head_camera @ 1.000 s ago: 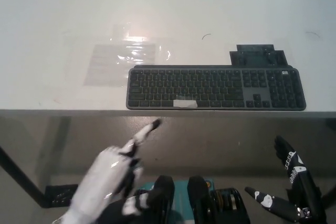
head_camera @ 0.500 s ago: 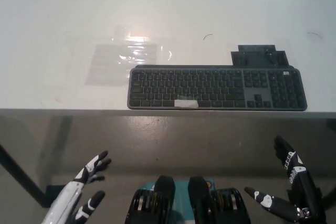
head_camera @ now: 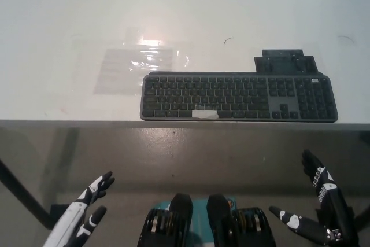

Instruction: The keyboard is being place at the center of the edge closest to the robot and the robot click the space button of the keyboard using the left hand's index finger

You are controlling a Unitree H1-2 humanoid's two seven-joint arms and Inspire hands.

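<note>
A: Two things. First, where is the keyboard (head_camera: pixel 239 97)?
B: Along the table's (head_camera: pixel 58 15) near edge, right of its middle.
A: And the hands?
B: White left hand (head_camera: pixel 78 218) and black right hand (head_camera: pixel 328 221) hang below that edge, fingers spread, empty.

Counted: one keyboard (head_camera: pixel 239 97), one tape strip (head_camera: pixel 204 114), one plastic sheet (head_camera: pixel 136 65), one dark block (head_camera: pixel 287 60), one surface (head_camera: pixel 231 4). Two hands noted: left robot hand (head_camera: pixel 81 215), right robot hand (head_camera: pixel 324 218).

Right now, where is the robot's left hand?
In the head view, the left hand is at the lower left, open, below the near edge of the table and apart from the keyboard.
</note>
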